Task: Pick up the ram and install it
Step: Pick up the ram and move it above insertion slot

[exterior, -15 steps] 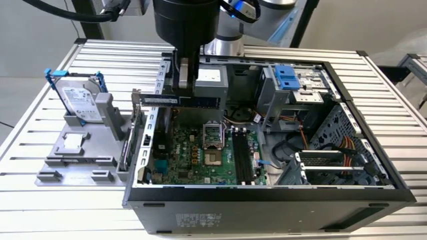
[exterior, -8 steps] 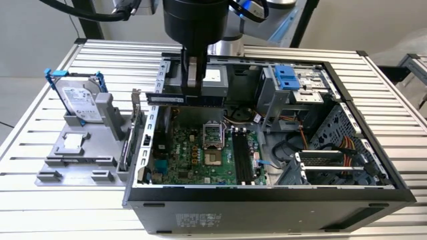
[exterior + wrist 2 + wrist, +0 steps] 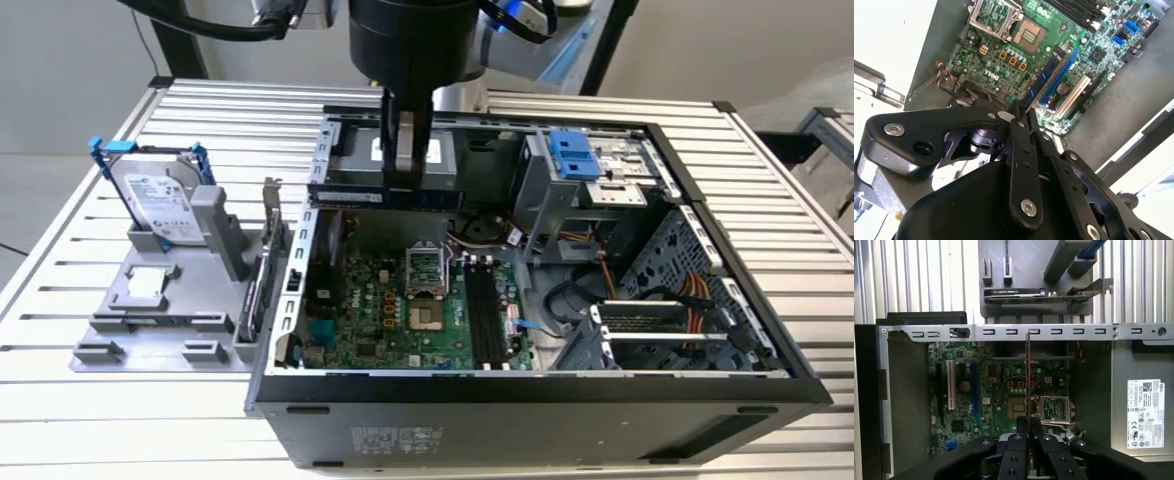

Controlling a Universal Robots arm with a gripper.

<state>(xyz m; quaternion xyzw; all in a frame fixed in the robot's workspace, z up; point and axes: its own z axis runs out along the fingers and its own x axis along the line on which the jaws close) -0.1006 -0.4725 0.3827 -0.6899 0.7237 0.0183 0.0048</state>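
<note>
Ribbed metal tabletop [image 3: 80, 420] carries an open computer case [image 3: 534, 400]. Inside lies a green motherboard [image 3: 400, 310]. Above it, the fingers [image 3: 1018, 447] pinch the ram [image 3: 354, 196], held level on edge (one case wall bears a white printed label [image 3: 1146, 412]).

You're seeing counter [image 3: 134, 430] showing ribbed, matt metal; case rail [image 3: 999, 332] gleaming bare metal; ram [image 3: 354, 196] looking dark, matt.
</note>
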